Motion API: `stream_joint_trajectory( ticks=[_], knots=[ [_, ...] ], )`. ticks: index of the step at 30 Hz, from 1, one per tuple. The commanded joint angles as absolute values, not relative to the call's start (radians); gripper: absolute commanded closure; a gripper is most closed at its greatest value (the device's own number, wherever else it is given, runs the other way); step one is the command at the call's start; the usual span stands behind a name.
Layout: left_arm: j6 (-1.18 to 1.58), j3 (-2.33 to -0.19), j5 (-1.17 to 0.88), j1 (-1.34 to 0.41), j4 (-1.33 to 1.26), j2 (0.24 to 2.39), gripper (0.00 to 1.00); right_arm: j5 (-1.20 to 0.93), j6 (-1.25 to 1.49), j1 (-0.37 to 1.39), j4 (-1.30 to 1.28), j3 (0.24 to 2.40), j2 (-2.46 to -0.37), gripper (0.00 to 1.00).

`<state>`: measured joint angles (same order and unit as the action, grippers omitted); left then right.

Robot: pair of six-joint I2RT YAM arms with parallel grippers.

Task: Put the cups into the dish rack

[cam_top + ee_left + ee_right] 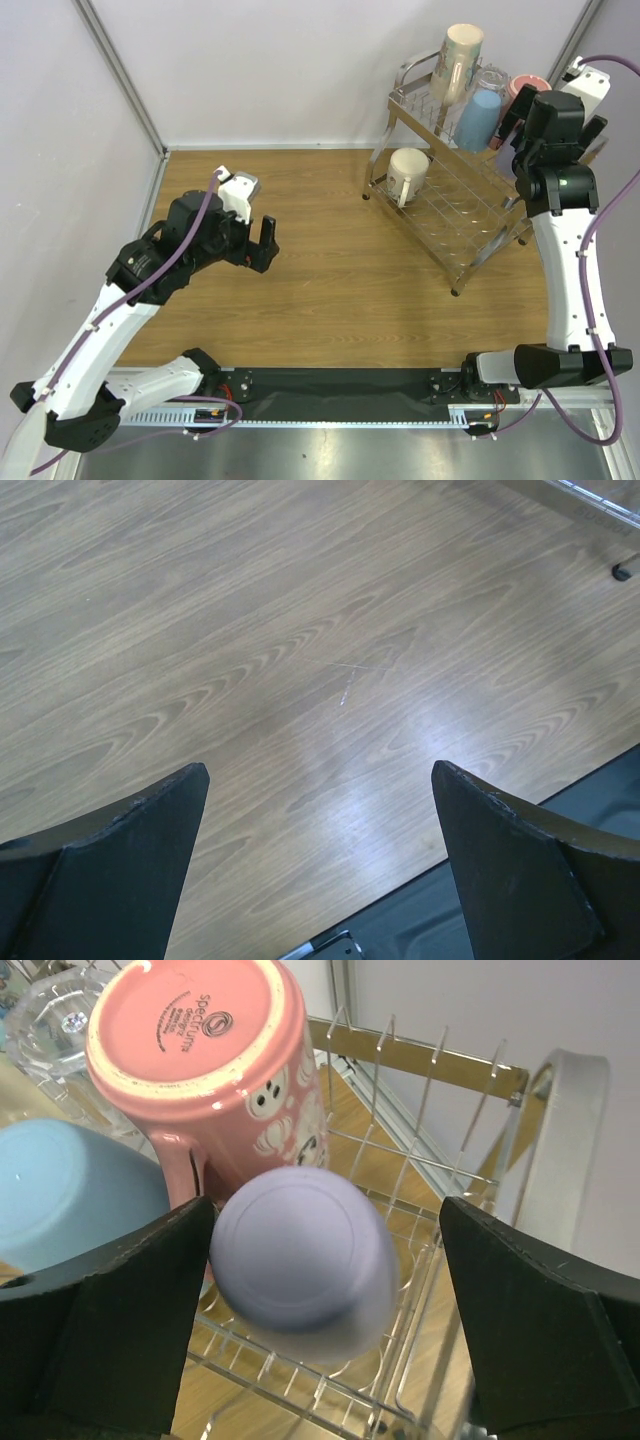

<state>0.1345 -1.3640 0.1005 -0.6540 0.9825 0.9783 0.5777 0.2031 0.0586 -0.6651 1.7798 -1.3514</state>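
I am holding my right gripper with its fingers spread wide, pinching nothing. The lavender tumbler is sitting between them, bottom up on the wires of the dish rack. It is lying just beside one finger, with a clear gap to the other; I cannot tell whether the nearer finger is touching it.

Right behind the lavender tumbler, the pink mug is standing upside down, its printed base facing my wrist camera and its handle pointing toward the tumbler. The light-blue tumbler is resting next to the pink mug, and the clear glass is showing just past both, at the corner of the view.

From above, all four are crowding the upper tier of the rack at the far right of the table. The beige mug is leaning at that tier's far-left end. The white mug is sitting alone on the lower tier, at its left end.

I am keeping my left gripper open as well, fingers apart over bare wood, well away from the rack and holding nothing.
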Motion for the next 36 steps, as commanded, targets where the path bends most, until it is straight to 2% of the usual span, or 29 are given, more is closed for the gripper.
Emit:
stream_joint_trajectory(
  ticks=[1,12,16,21,25,27,36],
  knots=[
    [0.172,-1.413,0.066,-0.655,0.988,0.985,0.00,0.575,0.176,0.055,-0.701,1.781,-1.318,0.00],
    [0.264,-1.470,0.034,-0.653,1.006,0.965,0.00,0.493,0.230,0.078,-0.790,1.896,-1.275,0.00],
    [0.336,-1.494,0.008,-0.650,0.988,0.968,0.00,0.450,0.201,0.176,-0.831,1.947,-1.276,0.00],
    [0.434,-1.488,-0.078,-0.649,0.933,0.962,0.00,0.380,0.195,0.357,-0.887,1.913,-1.256,0.00],
    [0.550,-1.389,-0.097,-0.649,0.852,0.910,0.01,0.382,0.216,0.579,-0.899,1.797,-1.215,0.00],
    [0.609,-1.353,-0.091,-0.647,0.815,0.873,0.00,0.399,0.224,0.632,-0.900,1.715,-1.189,0.00],
    [0.859,-0.999,-0.135,-0.644,0.579,0.689,0.00,0.363,0.363,0.684,-0.896,1.356,-0.971,0.00]
  ],
)
